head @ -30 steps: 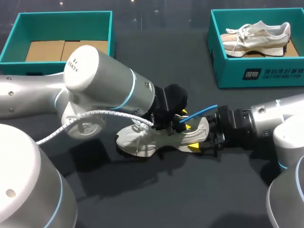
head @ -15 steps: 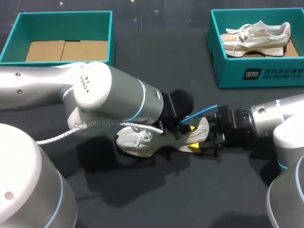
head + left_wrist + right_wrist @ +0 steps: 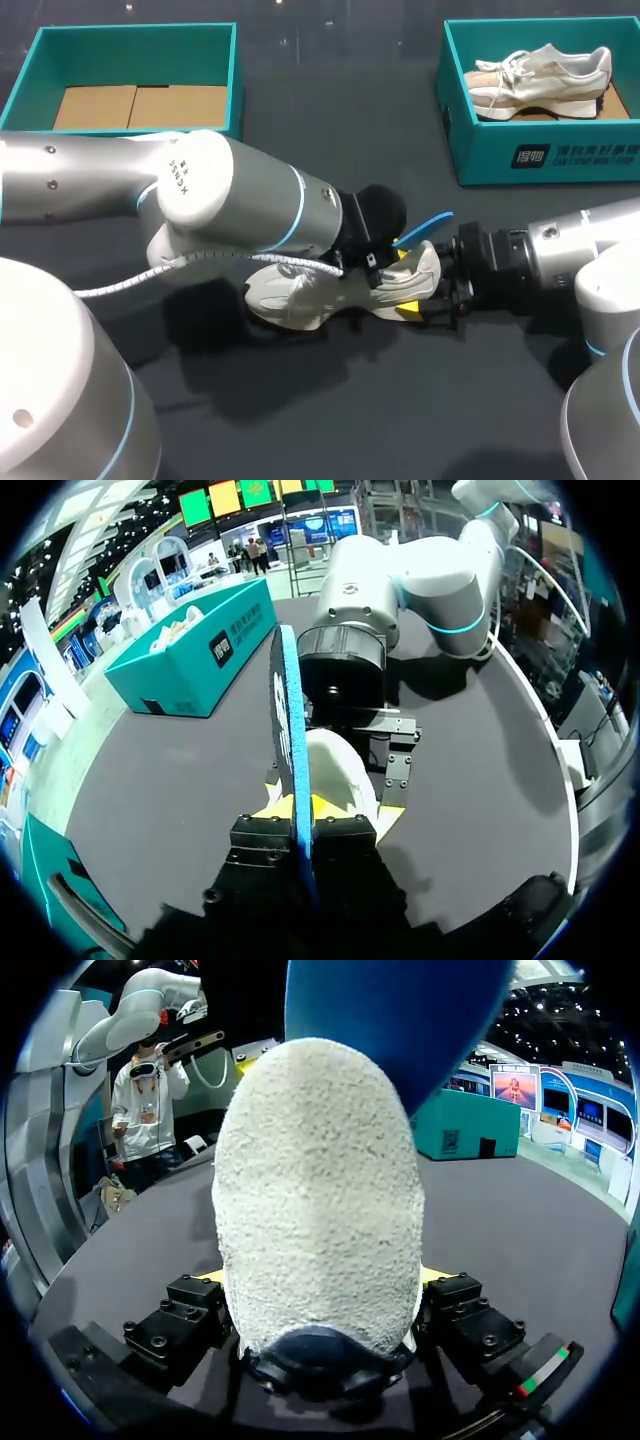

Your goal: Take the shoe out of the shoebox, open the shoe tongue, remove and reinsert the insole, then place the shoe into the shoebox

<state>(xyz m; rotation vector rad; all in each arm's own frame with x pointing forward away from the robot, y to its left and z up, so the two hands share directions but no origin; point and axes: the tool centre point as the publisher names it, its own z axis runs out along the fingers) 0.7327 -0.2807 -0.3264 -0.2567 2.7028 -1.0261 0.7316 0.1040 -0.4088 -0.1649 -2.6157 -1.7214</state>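
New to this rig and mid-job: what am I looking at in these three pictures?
Two robot arms work over a dark table. The overhead picture looks down from behind them; each round picture looks out from one arm's wrist. The left pincer grips a blue insole, seen edge-on in its wrist view. The right pincer clamps the heel of a pale shoe. At the far side, the left box holds cardboard, the right box a second shoe.

A dark grey table (image 3: 330, 130) (matte top) spans the view.
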